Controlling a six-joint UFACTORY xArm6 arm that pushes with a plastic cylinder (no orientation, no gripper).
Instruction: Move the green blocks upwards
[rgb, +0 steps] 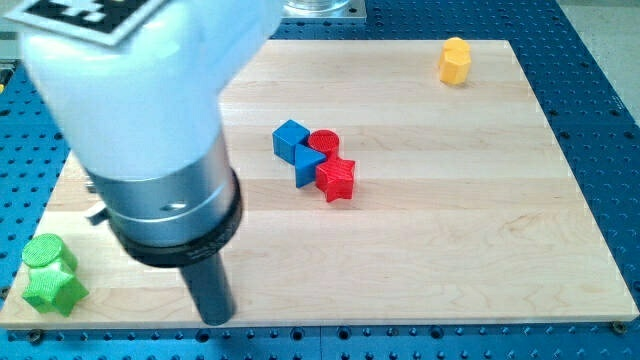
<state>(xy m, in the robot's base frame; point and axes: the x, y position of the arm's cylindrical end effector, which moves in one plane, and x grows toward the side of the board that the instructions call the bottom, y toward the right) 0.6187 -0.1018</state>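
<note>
Two green blocks sit at the board's bottom left corner: a green cylinder (46, 252) and, just below and touching it, a green star (55, 290). My tip (217, 318) is at the view's bottom, well to the right of both green blocks and not touching them. The arm's white and silver body hangs over the board's left half and hides part of it.
Near the middle, a blue cube (290, 139), a red cylinder (324, 142), a blue triangle (308, 165) and a red star (337, 179) are clustered together. A yellow hexagonal block (454, 61) stands at the top right. The wooden board (450, 250) rests on a blue perforated table.
</note>
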